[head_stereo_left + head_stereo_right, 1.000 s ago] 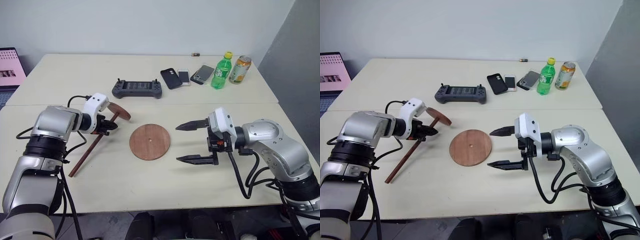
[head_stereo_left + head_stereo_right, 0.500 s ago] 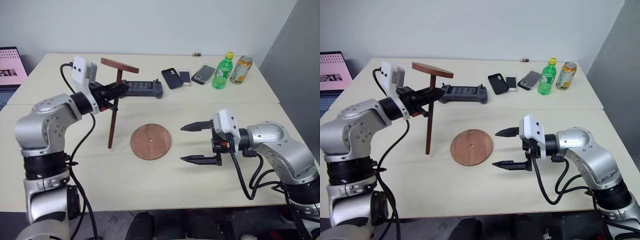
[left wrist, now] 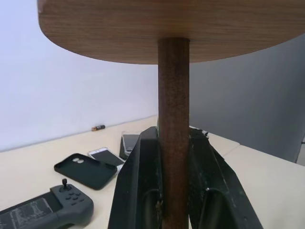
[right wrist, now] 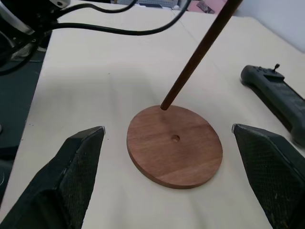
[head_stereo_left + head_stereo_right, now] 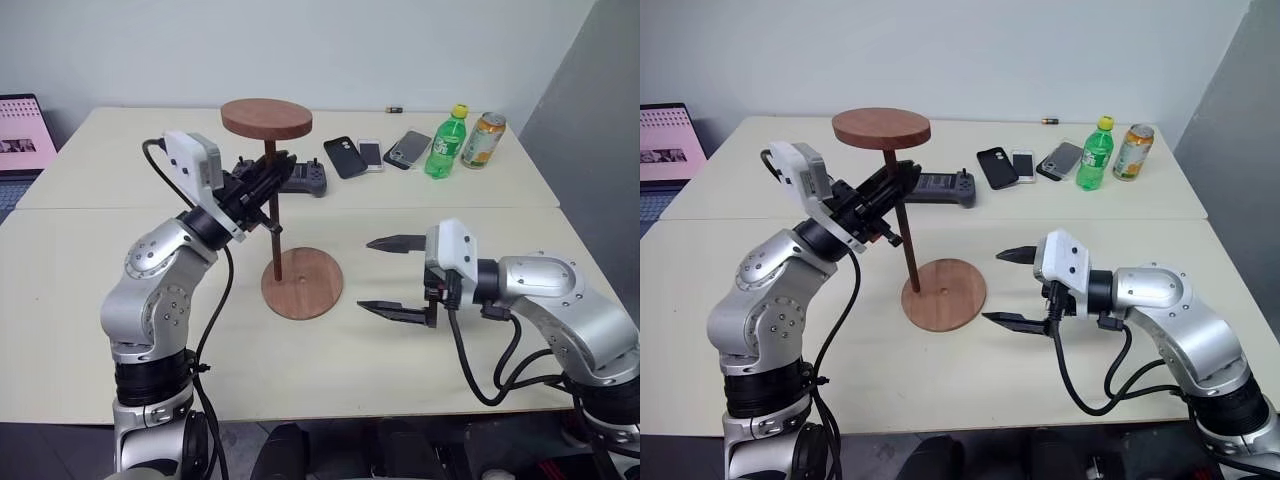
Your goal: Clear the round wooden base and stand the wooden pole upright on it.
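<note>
While the tabletop (image 5: 80, 300) carries the round wooden base (image 5: 310, 290) at centre frame, the left gripper (image 5: 262, 182) has its fingers clamped on the wooden pole (image 5: 272, 215), disc end up, tip at the base's edge. Stiff, light, top-heavy: gripping mid-shaft suits. Right gripper (image 5: 396, 276) fingers spread apart.

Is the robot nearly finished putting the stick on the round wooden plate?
Nearly. Done: the round wooden base has nothing lying on it. In hand: the left gripper has its jaws shut on the wooden pole, held almost upright, disc end up, its lower tip at the base's edge, not at the centre hole. Left: move the tip to the hole and let go. The right gripper waits open beside the base.
</note>
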{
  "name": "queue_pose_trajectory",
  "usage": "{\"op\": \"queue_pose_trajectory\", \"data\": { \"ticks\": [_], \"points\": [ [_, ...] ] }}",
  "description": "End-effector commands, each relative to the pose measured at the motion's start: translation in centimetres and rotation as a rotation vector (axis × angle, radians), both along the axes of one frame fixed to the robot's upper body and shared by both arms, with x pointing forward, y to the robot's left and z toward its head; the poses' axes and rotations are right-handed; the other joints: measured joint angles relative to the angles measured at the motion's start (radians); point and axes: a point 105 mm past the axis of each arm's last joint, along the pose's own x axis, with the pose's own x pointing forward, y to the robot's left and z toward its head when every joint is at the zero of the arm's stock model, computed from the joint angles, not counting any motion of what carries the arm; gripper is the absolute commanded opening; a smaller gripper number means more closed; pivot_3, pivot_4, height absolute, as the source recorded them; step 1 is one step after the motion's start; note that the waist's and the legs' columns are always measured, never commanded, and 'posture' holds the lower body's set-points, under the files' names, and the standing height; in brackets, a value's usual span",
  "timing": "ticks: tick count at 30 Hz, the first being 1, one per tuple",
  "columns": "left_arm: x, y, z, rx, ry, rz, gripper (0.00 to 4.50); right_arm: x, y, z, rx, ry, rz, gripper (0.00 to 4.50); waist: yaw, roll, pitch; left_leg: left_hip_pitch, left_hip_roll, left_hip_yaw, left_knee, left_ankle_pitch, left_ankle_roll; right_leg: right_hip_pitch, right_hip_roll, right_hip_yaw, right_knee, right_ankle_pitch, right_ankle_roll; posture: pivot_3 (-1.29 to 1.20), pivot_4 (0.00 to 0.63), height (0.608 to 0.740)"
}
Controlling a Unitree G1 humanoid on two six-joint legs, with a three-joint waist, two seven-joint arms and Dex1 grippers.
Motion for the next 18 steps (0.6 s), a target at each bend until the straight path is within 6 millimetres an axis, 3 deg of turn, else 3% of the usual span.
{"op": "queue_pose_trajectory", "data": {
  "ticks": [1, 18],
  "points": [
    [-0.4, -0.4, 0.7, -0.003, -0.089, 0.026, 0.27, 0.2, 0.4, 0.7, 0.014, -0.063, -0.051, 4.5, 0.0, 0.0, 0.0, 0.0, 0.0, 0.0, 0.0, 0.0, 0.0, 0.0, 0.0, 0.0, 0.0, 0.0, 0.0, 0.0, 0.15, 0.74],
    [0.3, -2.2, -1.6, -0.049, -0.034, -0.042, 0.27, -1.5, 0.5, -1.6, -0.023, 0.017, -0.109, 4.5, 0.0, 0.0, 0.0, 0.0, 0.0, 0.0, 0.0, 0.0, 0.0, 0.0, 0.0, 0.0, -0.001, 0.0, 0.0, 0.0, 0.15, 0.74]
  ]
}}
